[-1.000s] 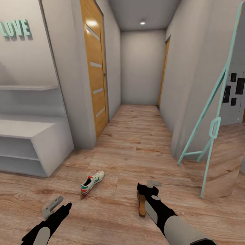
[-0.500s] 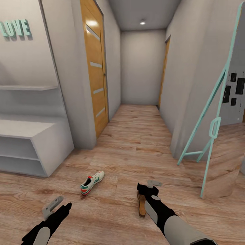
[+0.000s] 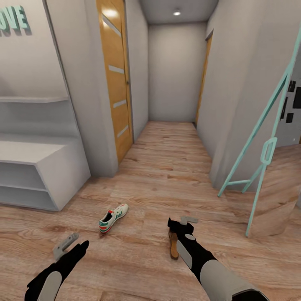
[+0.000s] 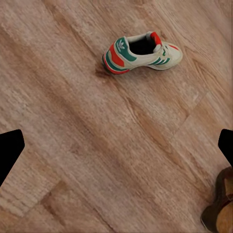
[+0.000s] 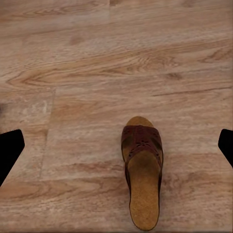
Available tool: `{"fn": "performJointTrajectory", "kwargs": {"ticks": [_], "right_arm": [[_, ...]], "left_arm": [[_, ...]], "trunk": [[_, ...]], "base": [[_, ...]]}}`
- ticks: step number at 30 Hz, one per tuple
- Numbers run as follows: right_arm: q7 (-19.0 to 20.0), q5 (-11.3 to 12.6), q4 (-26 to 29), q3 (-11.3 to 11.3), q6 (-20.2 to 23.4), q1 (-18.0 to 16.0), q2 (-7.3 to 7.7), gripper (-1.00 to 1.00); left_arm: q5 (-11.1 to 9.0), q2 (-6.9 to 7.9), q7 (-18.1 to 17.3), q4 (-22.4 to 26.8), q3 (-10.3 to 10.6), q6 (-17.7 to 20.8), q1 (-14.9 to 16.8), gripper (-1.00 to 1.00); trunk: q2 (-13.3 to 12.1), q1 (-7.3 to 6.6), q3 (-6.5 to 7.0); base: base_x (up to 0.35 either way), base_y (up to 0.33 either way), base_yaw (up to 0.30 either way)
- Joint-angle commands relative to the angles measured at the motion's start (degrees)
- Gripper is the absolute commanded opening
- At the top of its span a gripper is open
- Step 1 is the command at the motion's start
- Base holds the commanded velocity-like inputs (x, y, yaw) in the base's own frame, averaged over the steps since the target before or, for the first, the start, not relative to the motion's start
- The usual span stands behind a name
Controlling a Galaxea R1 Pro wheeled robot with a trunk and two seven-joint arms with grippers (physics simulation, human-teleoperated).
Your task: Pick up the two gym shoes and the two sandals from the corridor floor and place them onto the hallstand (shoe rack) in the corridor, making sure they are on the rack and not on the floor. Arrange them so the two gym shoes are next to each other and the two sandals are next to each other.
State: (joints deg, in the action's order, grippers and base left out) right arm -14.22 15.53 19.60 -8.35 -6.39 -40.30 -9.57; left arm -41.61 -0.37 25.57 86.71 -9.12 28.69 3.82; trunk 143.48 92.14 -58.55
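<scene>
Your right gripper hangs over the corridor floor with its jaws spread wide; in the right wrist view the two dark fingertips sit at opposite edges with the sandal on the planks between them, holding nothing. The sandal lies flat on the floor between those tips and below them, strap end pointing away from the camera, not touched by either finger. In the head view that same sandal is partly hidden under your right forearm, just behind the gripper.

Your left gripper is also spread wide and empty, low over the floor at the near left. In its wrist view the gym shoe sits well ahead of the fingertips, upright on its sole, and the brown edge of the sandal shows just beside one fingertip. In the head view the gym shoe lies between the two grippers and a bit farther out, toe pointing away from you and to the right.

Count in view: one gym shoe, one sandal, both on the floor and well apart from each other.

Farther left stands a low white shelf unit below teal wall lettering. A teal-framed standing mirror leans at the right.
</scene>
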Motion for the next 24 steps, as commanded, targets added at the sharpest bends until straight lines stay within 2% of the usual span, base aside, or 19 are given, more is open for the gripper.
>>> {"fn": "performJointTrajectory", "kwargs": {"ticks": [1, 10, 11, 16, 24], "right_arm": [[0.0, 0.0, 0.0, 0.0, 0.0, 0.0, 0.0, 1.0], [0.0, 0.0, -1.0, 0.0, 0.1, -0.2, 0.04, 1.0], [0.2, 0.0, -3.2, 0.1, 0.1, -0.8, 0.08, 1.0], [1.1, 0.0, -7.6, 0.1, 0.1, -3.1, 0.2, 1.0], [2.5, 0.1, -9.3, 0.1, -0.9, -4.3, 1.16, 1.0]], "left_arm": [[0.0, 0.0, 0.0, 0.1, 0.0, 0.0, 0.0, 1.0], [-0.1, -0.05, -0.2, 2.3, 0.6, 0.3, 0.0, 1.0], [-0.1, -0.06, -0.2, 3.9, 1.7, 0.5, 0.0, 1.0], [-0.1, -0.08, -0.3, 5.0, 4.0, 0.6, 0.0, 1.0], [-0.1, -0.12, -0.3, 5.3, 5.5, 0.7, 0.0, 1.0]], "trunk": [[0.0, 0.02, -0.23], [0.1, 0.25, -2.22], [0.2, 0.28, -2.44], [0.2, 0.41, -3.55], [0.3, 0.62, -5.33]], "base": [[0.0, 0.0, 0.0], [0.0, 0.0, 0.0], [0.0, 0.0, 0.0], [0.0, 0.0, 0.0], [0.0, 0.0, 0.0]]}}
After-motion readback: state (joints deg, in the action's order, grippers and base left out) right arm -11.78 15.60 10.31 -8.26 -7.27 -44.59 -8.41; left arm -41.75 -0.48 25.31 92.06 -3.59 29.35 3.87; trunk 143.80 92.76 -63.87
